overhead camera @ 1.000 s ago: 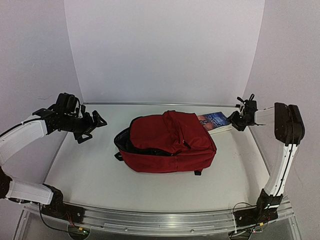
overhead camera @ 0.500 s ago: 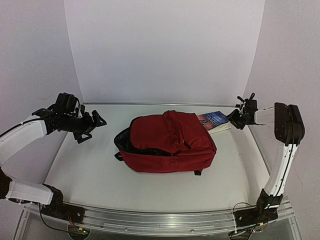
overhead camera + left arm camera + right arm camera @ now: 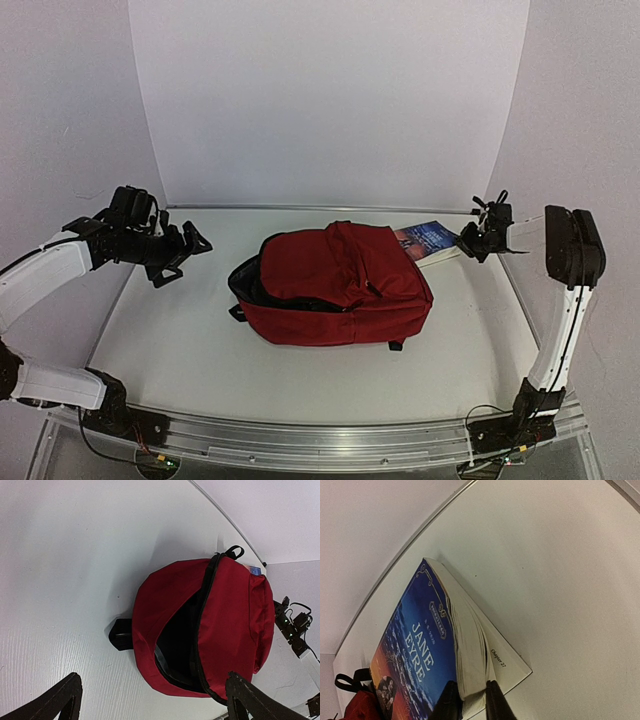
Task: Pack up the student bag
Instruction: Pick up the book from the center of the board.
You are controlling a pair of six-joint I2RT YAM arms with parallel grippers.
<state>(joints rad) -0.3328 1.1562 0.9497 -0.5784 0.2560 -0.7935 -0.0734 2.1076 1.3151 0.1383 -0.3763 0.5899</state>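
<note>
White surface (image 3: pixel 180 340) with bag (image 3: pixel 340 285) lying at centre, main zip open, interior too dark to read. Book (image 3: pixel 430 240) flat just behind bag's right end, not yet inside; right gripper (image 3: pixel 467 243) pinched on its page edge. Left gripper (image 3: pixel 185 258) spread wide, empty, left of bag. Packing judged barely begun.

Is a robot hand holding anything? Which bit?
The right gripper pinches the book by its cover and top pages, at the open edge. The left gripper holds nothing.
</note>
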